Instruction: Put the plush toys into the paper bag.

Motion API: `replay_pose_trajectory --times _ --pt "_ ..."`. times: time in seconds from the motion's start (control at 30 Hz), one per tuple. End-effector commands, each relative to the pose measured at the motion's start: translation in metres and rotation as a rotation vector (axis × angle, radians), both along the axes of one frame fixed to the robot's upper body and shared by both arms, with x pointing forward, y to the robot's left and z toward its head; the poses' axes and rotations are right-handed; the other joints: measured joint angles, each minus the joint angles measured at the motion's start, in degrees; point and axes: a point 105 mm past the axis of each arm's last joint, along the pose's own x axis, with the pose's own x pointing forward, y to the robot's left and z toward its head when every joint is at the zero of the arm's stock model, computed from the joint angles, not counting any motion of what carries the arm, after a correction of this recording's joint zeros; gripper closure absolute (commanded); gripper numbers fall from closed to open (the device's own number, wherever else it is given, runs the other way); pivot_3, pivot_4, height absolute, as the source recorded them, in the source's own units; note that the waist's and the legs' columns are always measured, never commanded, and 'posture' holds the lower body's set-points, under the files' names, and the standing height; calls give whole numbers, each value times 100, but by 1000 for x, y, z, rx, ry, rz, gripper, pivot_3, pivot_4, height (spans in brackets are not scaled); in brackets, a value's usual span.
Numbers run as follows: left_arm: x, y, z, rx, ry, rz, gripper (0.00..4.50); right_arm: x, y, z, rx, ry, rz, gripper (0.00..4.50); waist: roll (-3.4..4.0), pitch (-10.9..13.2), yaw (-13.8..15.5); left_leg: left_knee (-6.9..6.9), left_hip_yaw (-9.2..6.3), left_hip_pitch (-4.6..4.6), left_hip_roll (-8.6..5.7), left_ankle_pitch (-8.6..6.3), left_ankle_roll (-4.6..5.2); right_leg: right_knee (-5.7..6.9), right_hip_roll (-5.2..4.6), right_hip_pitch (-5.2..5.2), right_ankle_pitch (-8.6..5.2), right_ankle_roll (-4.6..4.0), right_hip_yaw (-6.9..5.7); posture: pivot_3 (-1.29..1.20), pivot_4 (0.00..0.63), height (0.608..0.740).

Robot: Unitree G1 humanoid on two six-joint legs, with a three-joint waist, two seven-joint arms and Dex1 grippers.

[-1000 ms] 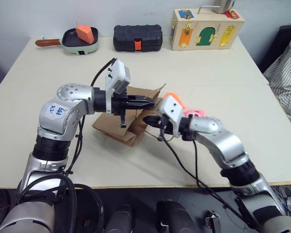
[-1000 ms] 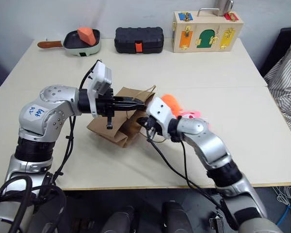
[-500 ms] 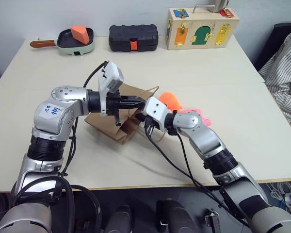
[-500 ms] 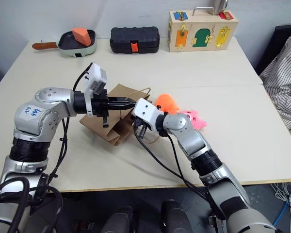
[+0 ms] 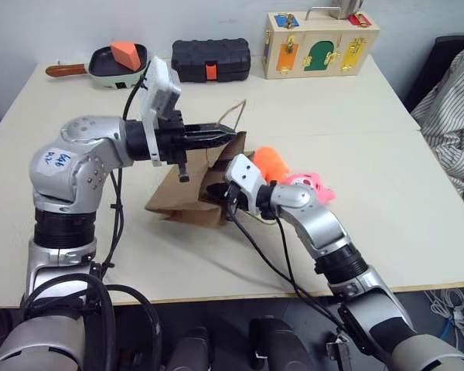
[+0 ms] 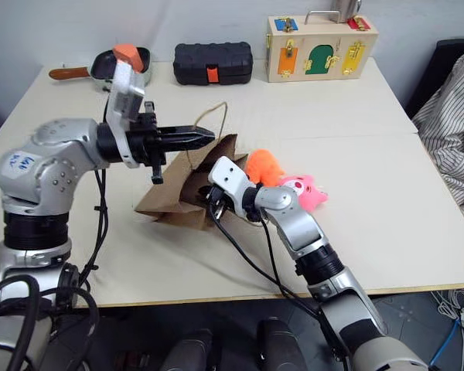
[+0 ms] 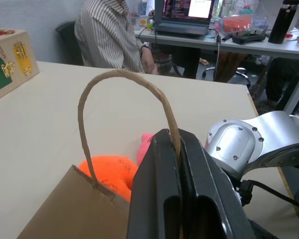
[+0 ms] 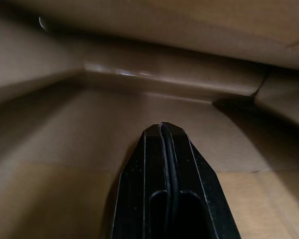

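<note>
— Two plush toys (image 6: 282,178); where?
— Beside the right gripper (image 6: 210,195); its pressed-together fingers reach inside the paper bag (image 6: 174,202); the left gripper (image 5: 230,137) pinches the twine handle (image 7: 120,99).

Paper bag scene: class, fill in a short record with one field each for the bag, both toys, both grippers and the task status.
Paper bag: lying on the table, mouth raised by one twine handle
Left gripper: shut on the handle
Right gripper: shut, empty, reaching inside the bag
Orange plush toy: on the table beside the bag's mouth
Pink plush toy: on the table next to the orange one
Status: neither toy is in the bag yet
</note>
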Motion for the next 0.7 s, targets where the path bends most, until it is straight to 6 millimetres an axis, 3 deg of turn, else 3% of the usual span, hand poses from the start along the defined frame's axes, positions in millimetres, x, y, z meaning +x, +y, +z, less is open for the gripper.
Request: replay_pose_trajectory --times 0.03,0.23,0.47,0.57,0.7 --pt "-10 2 10 -10 -42 -24 4500 3 1 2 -17 -47 -1 4462 0 0 -11 0 0 0 0 0 0 1 0 0 0 0 0 0 150 740" --pt "-21 -7 -3 28 -34 -86 4500 9 14 17 -85 -76 54 4462 0 0 -108 -2 4 -1 0 1 -1 2 0 -3 0 0 3 0 150 740" --pt "-25 -13 -11 48 -44 -112 4500 13 27 6 -248 -63 142 4462 0 0 -128 0 3 2 0 4 -7 7 0 -6 0 0 4 0 150 740" --pt "-24 -13 -7 40 -54 -103 4500 13 31 -6 -312 -77 172 4462 0 0 -129 1 3 1 0 4 -7 7 0 -8 0 0 5 0 150 740" --pt "-20 -8 -1 40 -79 -75 4500 13 21 -35 -437 -113 188 4462 -2 -2 -120 3 1 2 0 4 -7 9 0 -8 0 0 5 0 150 740"
